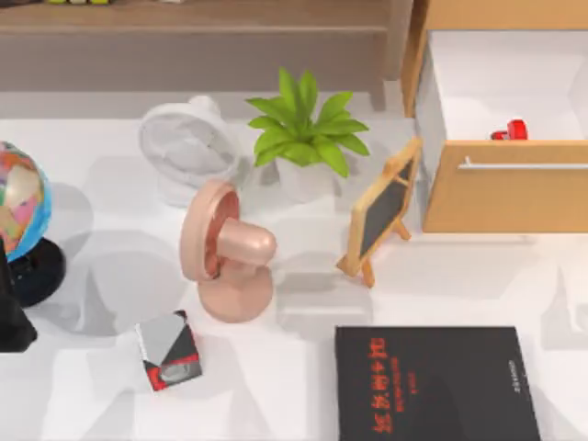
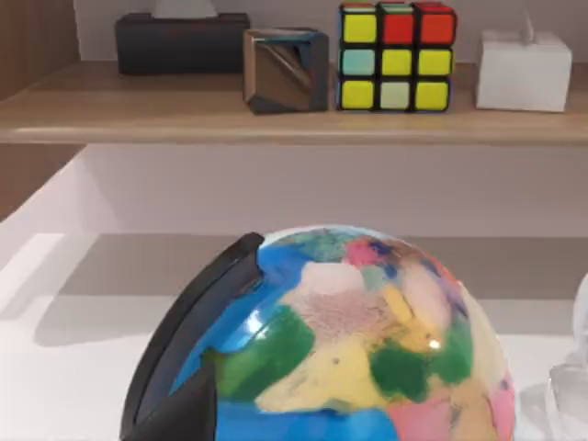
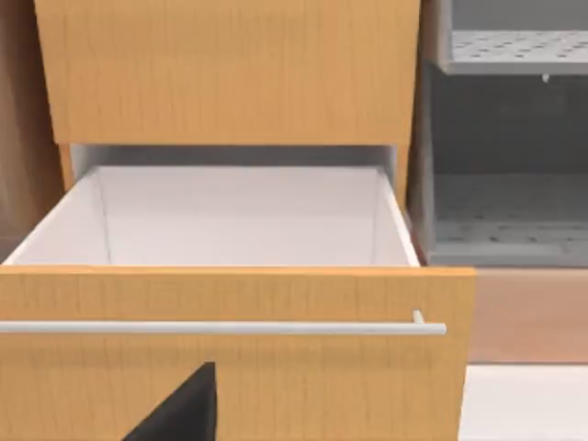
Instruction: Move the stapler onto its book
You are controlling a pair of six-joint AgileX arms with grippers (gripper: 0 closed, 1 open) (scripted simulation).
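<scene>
Left gripper (image 1: 11,322): a dark shape at the table's left edge beside the multicoloured globe (image 1: 18,200); finger state cannot be told. The small bright red stapler (image 1: 511,130) lies inside the open wooden drawer (image 1: 505,188) at upper right, against its front panel. The large flat black book with red characters (image 1: 434,384) lies at the table's near edge, well apart from the drawer.

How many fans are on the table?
2: a round white plastic fan at the back left beside the green potted plant, and a pink desk fan just in front of it.
</scene>
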